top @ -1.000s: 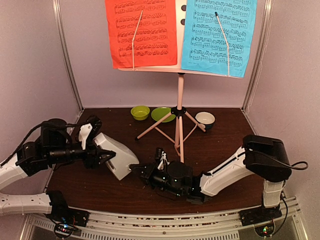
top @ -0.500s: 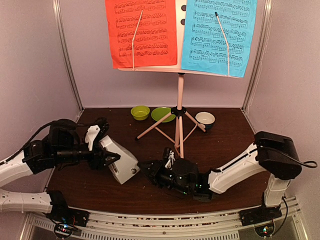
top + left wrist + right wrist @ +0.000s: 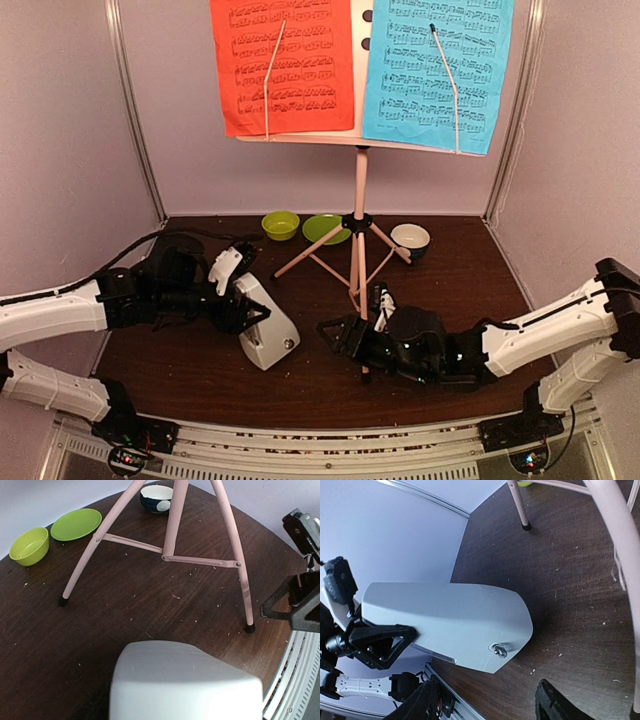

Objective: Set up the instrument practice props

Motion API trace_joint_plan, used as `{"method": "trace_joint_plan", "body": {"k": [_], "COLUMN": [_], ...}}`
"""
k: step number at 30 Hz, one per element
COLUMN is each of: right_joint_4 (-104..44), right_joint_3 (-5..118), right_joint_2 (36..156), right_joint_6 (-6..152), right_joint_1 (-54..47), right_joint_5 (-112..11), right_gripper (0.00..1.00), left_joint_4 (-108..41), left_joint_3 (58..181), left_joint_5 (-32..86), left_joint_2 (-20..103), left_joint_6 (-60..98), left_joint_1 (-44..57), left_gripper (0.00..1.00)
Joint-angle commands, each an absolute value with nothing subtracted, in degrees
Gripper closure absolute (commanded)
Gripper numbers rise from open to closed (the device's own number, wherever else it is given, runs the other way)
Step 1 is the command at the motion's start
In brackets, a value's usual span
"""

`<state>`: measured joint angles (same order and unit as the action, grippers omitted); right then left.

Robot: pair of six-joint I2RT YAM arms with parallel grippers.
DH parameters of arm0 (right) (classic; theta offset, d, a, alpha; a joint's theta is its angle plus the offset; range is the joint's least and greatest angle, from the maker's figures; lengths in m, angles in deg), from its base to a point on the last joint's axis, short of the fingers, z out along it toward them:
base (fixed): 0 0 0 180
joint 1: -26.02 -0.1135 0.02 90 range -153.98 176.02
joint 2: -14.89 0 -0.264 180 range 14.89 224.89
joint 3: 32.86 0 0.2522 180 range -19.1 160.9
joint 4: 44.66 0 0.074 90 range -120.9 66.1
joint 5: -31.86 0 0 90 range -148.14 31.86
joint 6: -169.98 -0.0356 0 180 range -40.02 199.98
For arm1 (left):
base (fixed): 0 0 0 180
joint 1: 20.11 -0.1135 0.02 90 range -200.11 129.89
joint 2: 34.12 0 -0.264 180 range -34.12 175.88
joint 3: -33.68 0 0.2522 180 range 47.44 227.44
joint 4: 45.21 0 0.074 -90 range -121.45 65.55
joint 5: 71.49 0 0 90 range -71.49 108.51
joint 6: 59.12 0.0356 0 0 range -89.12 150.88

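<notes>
the left gripper (image 3: 250,312) pinches the narrow top of the white metronome (image 3: 268,332), which sits tilted just left of the music stand (image 3: 360,190), and the right gripper (image 3: 336,334) hangs spread and empty between them, so i'd ease it upright before letting go.

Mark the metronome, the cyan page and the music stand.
metronome (image 3: 268,335): top view, sloped white side.
cyan page (image 3: 410,80): top view, page centre.
music stand (image 3: 360,185): top view, upright pole.
</notes>
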<state>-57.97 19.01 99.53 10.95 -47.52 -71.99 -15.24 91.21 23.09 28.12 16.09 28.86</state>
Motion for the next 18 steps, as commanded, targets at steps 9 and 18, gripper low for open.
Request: {"method": "trace_joint_plan", "body": {"k": [9, 18], "right_joint_4": [-25.52, -14.93], "right_joint_3": [28.02, 32.30], "right_joint_2": [84.87, 82.08], "right_joint_6": [31.46, 35.75], "right_joint_1": [-48.16, -48.16], "right_joint_5": [-83.30, -87.52], "right_gripper": [0.03, 0.00], "left_joint_4": [-29.81, -30.66], "left_joint_3": [98.27, 100.35], "left_joint_5": [20.05, 15.61], "left_joint_2": [37.57, 43.18], "left_joint_6": [16.13, 15.88], "left_joint_1": [32.22, 34.53], "left_gripper": [1.00, 0.85]}}
